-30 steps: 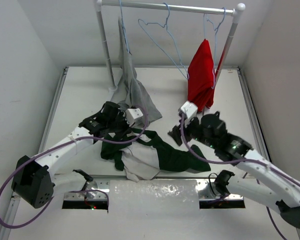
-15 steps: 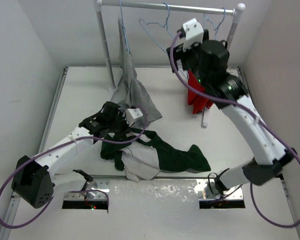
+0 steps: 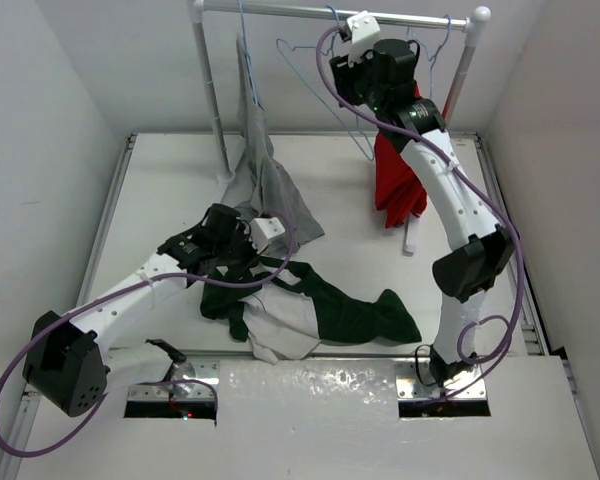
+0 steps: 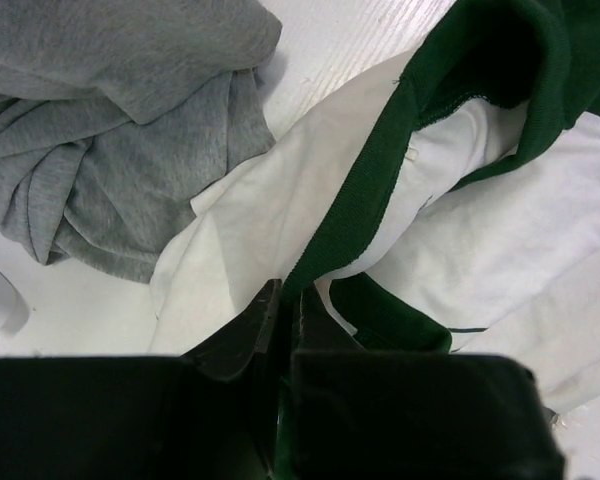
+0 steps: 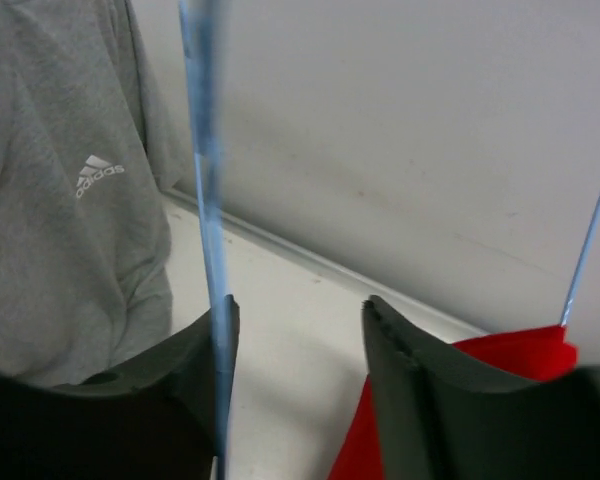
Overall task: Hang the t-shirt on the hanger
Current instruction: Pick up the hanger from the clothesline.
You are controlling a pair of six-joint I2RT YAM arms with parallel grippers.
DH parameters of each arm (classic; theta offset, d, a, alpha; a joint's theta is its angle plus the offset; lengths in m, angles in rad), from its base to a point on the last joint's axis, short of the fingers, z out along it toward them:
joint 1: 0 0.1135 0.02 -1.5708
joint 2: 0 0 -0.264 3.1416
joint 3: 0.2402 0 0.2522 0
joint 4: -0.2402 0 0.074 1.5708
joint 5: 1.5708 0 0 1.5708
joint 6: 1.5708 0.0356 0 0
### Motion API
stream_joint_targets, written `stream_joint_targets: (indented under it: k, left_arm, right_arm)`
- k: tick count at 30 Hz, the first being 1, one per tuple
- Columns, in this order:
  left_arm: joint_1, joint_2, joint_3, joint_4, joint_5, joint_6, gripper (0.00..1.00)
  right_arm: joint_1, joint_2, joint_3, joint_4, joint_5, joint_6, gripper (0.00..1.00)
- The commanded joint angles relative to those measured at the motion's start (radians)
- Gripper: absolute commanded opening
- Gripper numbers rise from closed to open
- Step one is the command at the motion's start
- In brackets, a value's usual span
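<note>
Pinching t-shirt [image 4: 380, 160] collar, left fingers [image 4: 245, 335] clenched; right fingers [image 5: 185, 375] apart beside hanger [image 5: 208, 150]; grey garment [image 5: 70, 230] reads adidas.

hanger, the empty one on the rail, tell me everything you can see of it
The hanger is thin pale-blue wire, a triangle with a hooked top, bare of clothes. It hangs by its hook from the white rail, between the grey garment and the red garment. The right gripper is at it with jaws apart; one wire strand runs along a finger's inner edge, not pinched.
</note>
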Motion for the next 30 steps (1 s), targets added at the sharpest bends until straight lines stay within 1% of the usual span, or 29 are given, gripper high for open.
stream_joint_targets:
  k: [1, 2, 4, 5, 7, 8, 9, 11, 16, 20, 21, 24, 25, 26, 27, 28, 29, 30]
  left_arm:
    - [0.01, -0.028, 0.015, 0.014, -0.01, 0.013, 0.0]
    - [0.008, -0.027, 0.014, 0.021, -0.016, 0.015, 0.0]
    - [0.008, -0.025, 0.006, 0.027, -0.027, 0.015, 0.0]
    - [0.008, -0.025, 0.003, 0.03, -0.039, 0.015, 0.0]
    - [0.01, -0.024, 0.003, 0.028, -0.039, 0.015, 0.0]
    - [0.011, -0.027, 0.006, 0.027, -0.035, 0.015, 0.0]
    - [0.011, -0.027, 0.007, 0.027, -0.032, 0.015, 0.0]
    - [0.011, -0.027, 0.003, 0.031, -0.025, 0.013, 0.0]
    - [0.01, -0.025, -0.002, 0.039, -0.024, 0.013, 0.0]
    - [0.011, -0.022, -0.008, 0.042, -0.019, 0.015, 0.0]
    - [0.01, -0.024, -0.008, 0.042, -0.021, 0.015, 0.0]
    - [0.011, -0.022, -0.017, 0.051, -0.027, 0.022, 0.0]
    - [0.01, -0.021, -0.02, 0.065, -0.041, 0.027, 0.0]
    - [0.01, -0.02, -0.023, 0.074, -0.051, 0.028, 0.0]
    - [0.011, -0.019, -0.023, 0.082, -0.061, 0.03, 0.0]
    - [0.011, -0.016, -0.02, 0.088, -0.067, 0.031, 0.0]
    - [0.011, -0.016, -0.011, 0.09, -0.067, 0.033, 0.0]
    - [0.011, -0.014, -0.005, 0.09, -0.061, 0.035, 0.0]
  right_arm:
    - [-0.036, -0.024, -0.028, 0.074, -0.138, 0.077, 0.49]
    - [-0.038, -0.062, -0.09, 0.093, -0.17, 0.079, 0.44]
    - [-0.036, -0.105, -0.152, 0.151, -0.211, 0.085, 0.35]
    - [-0.038, -0.125, -0.201, 0.166, -0.219, 0.086, 0.26]
    - [-0.038, -0.171, -0.237, 0.197, -0.215, 0.085, 0.13]
    - [-0.036, -0.179, -0.256, 0.203, -0.212, 0.085, 0.04]
    - [-0.036, -0.19, -0.258, 0.212, -0.208, 0.085, 0.0]
    - [-0.036, -0.196, -0.252, 0.215, -0.201, 0.114, 0.0]
    - [-0.038, -0.214, -0.212, 0.22, -0.149, 0.105, 0.0]
    - [-0.036, -0.222, -0.188, 0.208, -0.144, 0.099, 0.0]
    - [-0.036, -0.223, -0.188, 0.196, -0.146, 0.099, 0.0]
    - [-0.036, -0.268, -0.22, 0.114, -0.228, 0.057, 0.0]
    - [-0.036, -0.291, -0.276, 0.091, -0.262, 0.053, 0.0]
    - [-0.035, -0.356, -0.321, 0.052, -0.326, 0.045, 0.0]
    - [-0.03, -0.401, -0.374, 0.041, -0.352, 0.033, 0.0]
    - [-0.027, -0.45, -0.518, 0.038, -0.369, 0.027, 0.0]
    - [-0.024, -0.567, -0.602, 0.065, -0.382, 0.022, 0.0]
    - [-0.021, -0.629, -0.679, 0.083, -0.38, 0.02, 0.0]
